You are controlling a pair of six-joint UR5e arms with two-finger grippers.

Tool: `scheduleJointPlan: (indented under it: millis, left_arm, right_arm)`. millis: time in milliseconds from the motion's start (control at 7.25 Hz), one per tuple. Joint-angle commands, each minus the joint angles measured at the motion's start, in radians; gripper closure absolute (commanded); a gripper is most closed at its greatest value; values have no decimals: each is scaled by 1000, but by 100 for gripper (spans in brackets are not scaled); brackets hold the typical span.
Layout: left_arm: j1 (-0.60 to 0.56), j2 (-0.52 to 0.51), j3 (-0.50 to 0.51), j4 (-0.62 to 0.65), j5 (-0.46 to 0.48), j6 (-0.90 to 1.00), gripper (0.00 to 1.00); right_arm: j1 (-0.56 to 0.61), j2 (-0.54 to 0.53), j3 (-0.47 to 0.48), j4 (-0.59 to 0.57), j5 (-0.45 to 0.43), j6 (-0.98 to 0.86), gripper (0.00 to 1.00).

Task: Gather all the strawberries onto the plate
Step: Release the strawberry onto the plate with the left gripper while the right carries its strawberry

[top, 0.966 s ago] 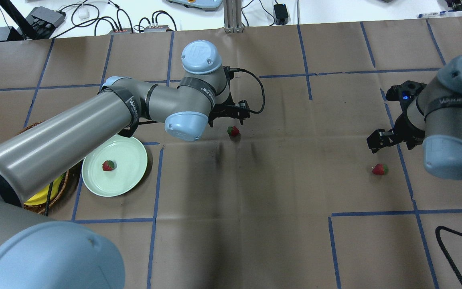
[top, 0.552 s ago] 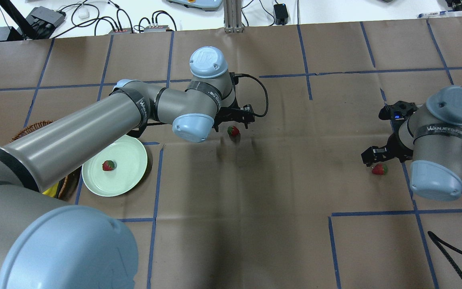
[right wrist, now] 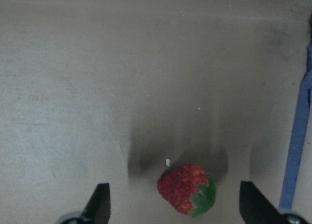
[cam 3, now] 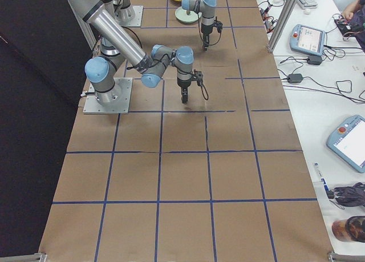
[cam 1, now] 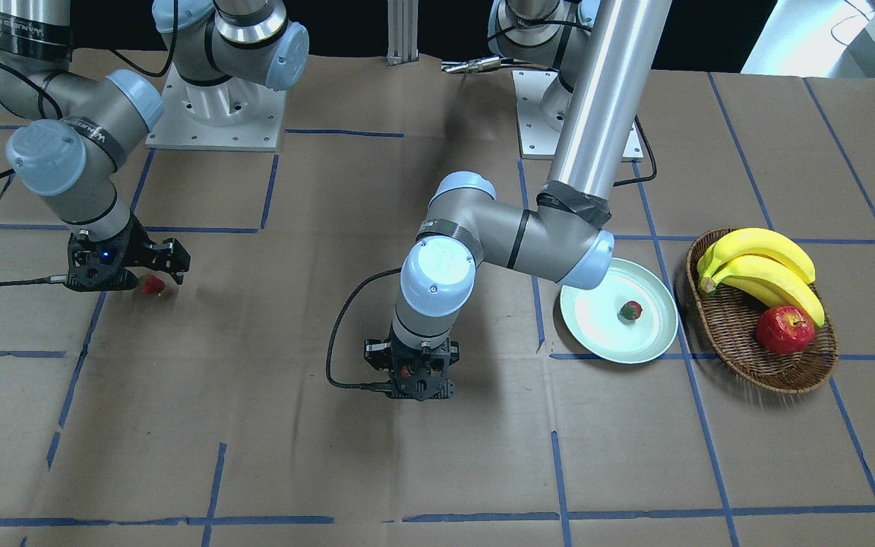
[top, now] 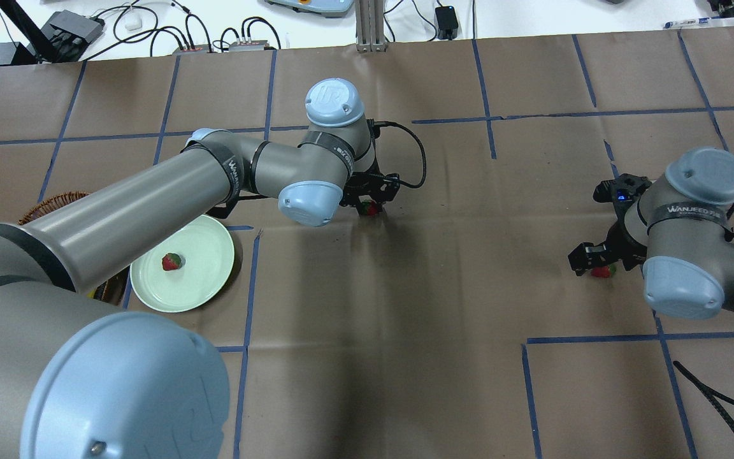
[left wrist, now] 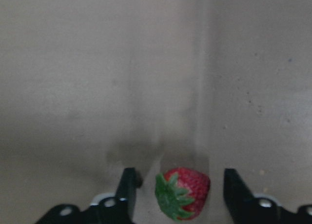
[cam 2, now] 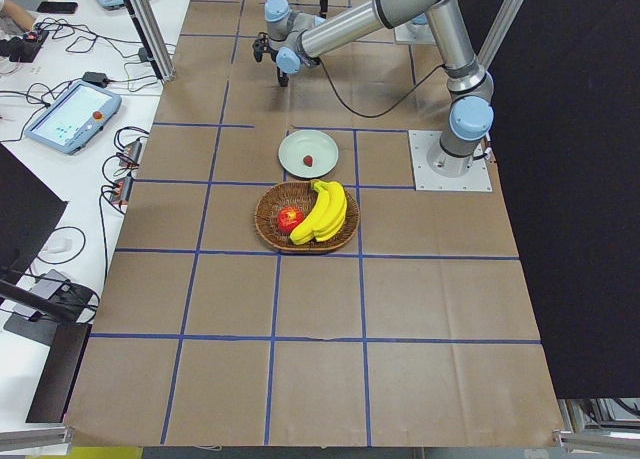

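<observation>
One plated, two down on the table (cam 1: 437,471)
Left claw (left wrist: 179,179) gapes wide around the middle strawberry (left wrist: 184,193). The mint plate (cam 1: 593,330) holds one strawberry (cam 1: 630,310), and the wicker basket (cam 1: 734,346) just beside it has bananas (cam 1: 764,266) and an apple (cam 1: 784,330). Right claw (right wrist: 174,190) is wide open around the last strawberry (right wrist: 184,186).

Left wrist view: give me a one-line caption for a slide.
Open left gripper straddling a strawberry that lies on the brown paper, not yet grasped.
</observation>
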State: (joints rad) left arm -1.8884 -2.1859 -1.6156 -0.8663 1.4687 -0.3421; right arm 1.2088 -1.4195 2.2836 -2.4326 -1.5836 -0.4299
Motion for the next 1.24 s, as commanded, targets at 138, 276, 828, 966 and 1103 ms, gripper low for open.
scheduleJointPlan:
  millis: [138, 276, 828, 966, 1103]
  left_arm:
    - [23, 85, -25, -10, 87, 65, 100]
    - [52, 150, -70, -75, 172, 181, 100]
    - [392, 448, -468, -53, 214, 625, 100]
    - [447, 434, -499, 2, 214, 706, 99]
    - [486, 422, -527, 22, 213, 725, 86]
  right_arm:
    - [0, 4, -4, 0, 2, 6, 44]
    - [0, 4, -4, 0, 2, 8, 59]
    - [0, -6, -26, 10, -7, 13, 92]
    - [1, -21, -48, 16, -12, 16, 92]
    - [5, -60, -111, 118, -10, 37, 93]
